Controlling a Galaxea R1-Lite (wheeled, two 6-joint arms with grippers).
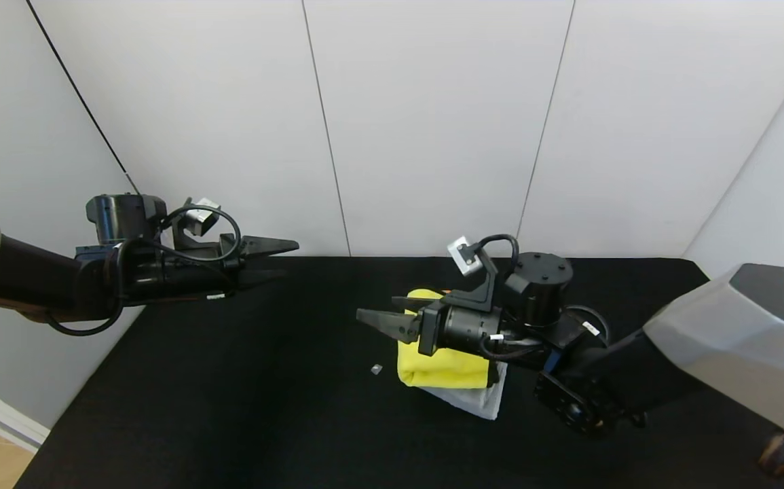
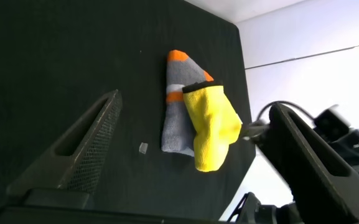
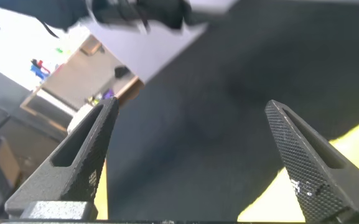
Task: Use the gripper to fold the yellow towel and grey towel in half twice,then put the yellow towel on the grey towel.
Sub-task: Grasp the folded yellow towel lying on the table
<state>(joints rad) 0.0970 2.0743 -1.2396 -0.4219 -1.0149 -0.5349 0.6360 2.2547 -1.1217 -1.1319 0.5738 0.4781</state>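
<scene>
The yellow towel [image 1: 440,363] is folded up small and lies on top of the grey towel [image 1: 474,401], near the middle of the black bench [image 1: 229,407]. Both towels are folded. The grey towel sticks out from under the yellow one on the side nearer the robot. In the left wrist view the grey towel [image 2: 178,115] shows orange and white stripes at one end, and the yellow towel [image 2: 211,127] covers part of it and hangs a bit over its edge. A tiny pale scrap [image 1: 376,369] lies on the bench just beside the towels. The right hand [image 1: 381,314] hangs in the air above the yellow towel. Its fingers are spread apart and hold nothing. The left hand [image 1: 273,258] is up in the air at the far left edge of the bench, well apart from the towels. Its fingers are spread apart too, and it holds nothing.
</scene>
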